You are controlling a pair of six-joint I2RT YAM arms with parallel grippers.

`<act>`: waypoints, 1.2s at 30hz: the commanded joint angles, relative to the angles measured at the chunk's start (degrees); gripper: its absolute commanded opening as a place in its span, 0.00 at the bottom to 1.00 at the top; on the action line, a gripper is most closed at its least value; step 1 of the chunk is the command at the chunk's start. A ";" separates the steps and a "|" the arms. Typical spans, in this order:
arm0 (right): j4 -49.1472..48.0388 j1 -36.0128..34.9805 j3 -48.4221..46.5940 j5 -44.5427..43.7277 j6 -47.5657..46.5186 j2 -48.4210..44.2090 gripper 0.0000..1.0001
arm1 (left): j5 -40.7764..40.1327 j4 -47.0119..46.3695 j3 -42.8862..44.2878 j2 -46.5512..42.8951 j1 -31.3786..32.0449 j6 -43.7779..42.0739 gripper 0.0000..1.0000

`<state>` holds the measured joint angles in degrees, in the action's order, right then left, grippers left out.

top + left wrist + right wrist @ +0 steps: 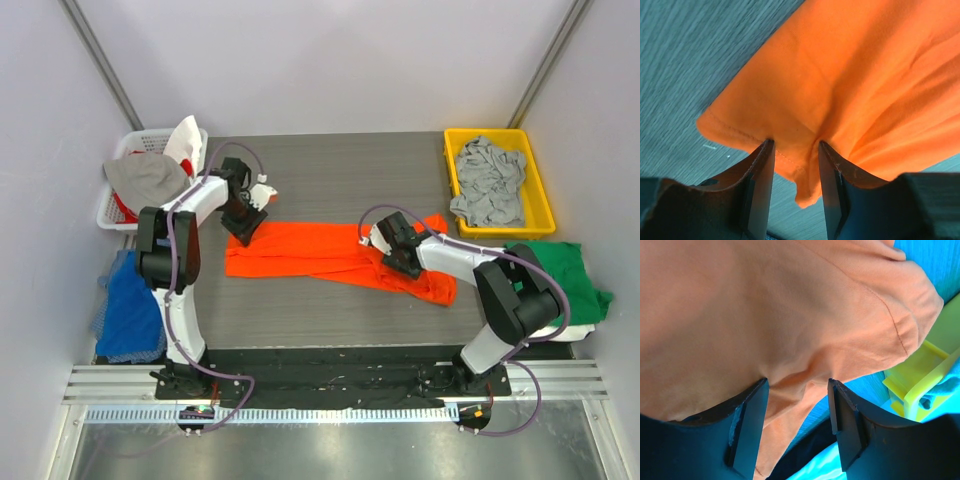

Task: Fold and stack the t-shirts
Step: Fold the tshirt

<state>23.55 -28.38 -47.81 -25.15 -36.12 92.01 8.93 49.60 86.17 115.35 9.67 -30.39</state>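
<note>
Orange t-shirt [330,255]: lay as a long, creased band across the middle of the table [330,170], one end under each gripper.
Left gripper [795,145]: jaws parted, astride the hemmed corner; cloth rose between the fingers but was not seen clamped.
Right gripper [797,382]: jaws likewise parted, straddling a puckered fold near the sleeve seam.
Reason for placement: one gripper at each end probably allowed an even, taut lift for the next fold.
Other shirts: the grey t-shirt [487,180] sat in the yellow bin [535,215] and the green t-shirt [560,272] at the right edge, both apart from the folding area.
</note>
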 commanded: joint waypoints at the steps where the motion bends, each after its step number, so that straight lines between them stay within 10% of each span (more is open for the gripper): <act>1: -3.33 0.26 -0.70 2.47 0.09 2.82 0.60 | -0.93 -2.05 0.05 0.66 1.05 0.07 0.44; 13: -6.41 2.98 -7.29 3.79 -1.15 13.18 0.60 | -6.90 -3.37 -7.59 -1.70 2.54 -2.74 0.43; 36: -6.68 9.84 -48.68 4.49 -8.62 44.40 0.60 | -15.69 3.57 -19.20 -13.57 11.06 -6.26 0.43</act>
<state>12.38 -19.84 -94.50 -27.59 -45.17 130.04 -3.09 47.07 68.60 105.10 19.05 -35.05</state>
